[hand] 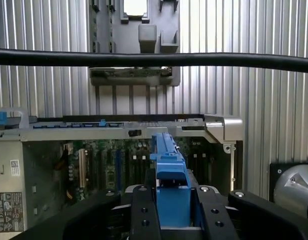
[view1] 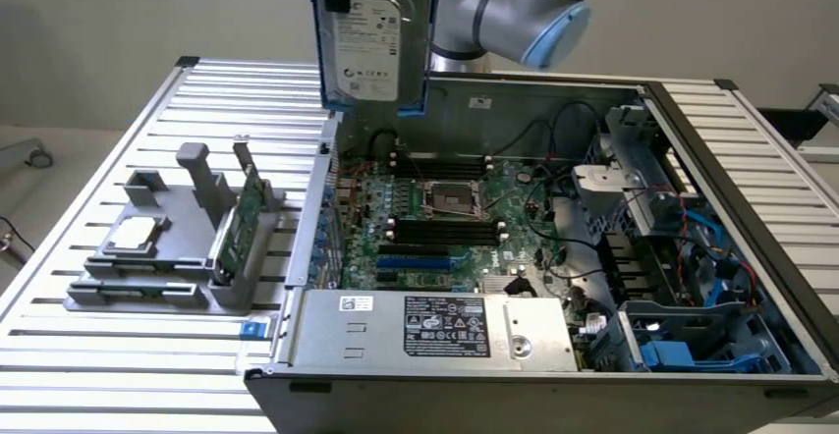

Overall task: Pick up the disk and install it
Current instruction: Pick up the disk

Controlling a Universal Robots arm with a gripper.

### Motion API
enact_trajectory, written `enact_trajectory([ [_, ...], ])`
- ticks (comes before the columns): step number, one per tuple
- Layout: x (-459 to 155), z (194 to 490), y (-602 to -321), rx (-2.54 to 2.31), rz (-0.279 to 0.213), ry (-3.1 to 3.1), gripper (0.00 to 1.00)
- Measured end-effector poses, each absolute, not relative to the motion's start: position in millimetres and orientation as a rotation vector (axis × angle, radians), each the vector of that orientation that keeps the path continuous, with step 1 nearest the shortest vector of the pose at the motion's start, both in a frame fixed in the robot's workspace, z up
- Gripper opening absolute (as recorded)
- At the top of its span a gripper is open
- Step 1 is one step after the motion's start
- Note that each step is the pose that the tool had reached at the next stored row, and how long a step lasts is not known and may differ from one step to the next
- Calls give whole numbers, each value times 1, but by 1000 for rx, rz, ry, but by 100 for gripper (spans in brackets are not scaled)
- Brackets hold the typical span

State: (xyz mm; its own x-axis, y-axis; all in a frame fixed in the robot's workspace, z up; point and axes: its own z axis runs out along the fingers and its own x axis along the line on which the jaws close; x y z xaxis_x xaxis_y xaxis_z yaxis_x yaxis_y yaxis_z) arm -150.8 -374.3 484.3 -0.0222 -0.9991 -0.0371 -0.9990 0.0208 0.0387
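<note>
Exterior view, top centre: the disk [view1: 371, 46] hangs upright over the open computer case [view1: 525, 110]; the gripper [hand: 174, 202] clamps its blue rail between 2 partly spread fingers.

Upright disk [view1: 371, 36] above computer case [view1: 512, 110]; parts holder [view1: 132, 292] on table [view1: 105, 355], exterior view's left of case.
</note>
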Motion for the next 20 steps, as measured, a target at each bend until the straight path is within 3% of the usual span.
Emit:
enact_trajectory([
  [20, -60, 484, -408, 2196, -85, -2244, 33],
])
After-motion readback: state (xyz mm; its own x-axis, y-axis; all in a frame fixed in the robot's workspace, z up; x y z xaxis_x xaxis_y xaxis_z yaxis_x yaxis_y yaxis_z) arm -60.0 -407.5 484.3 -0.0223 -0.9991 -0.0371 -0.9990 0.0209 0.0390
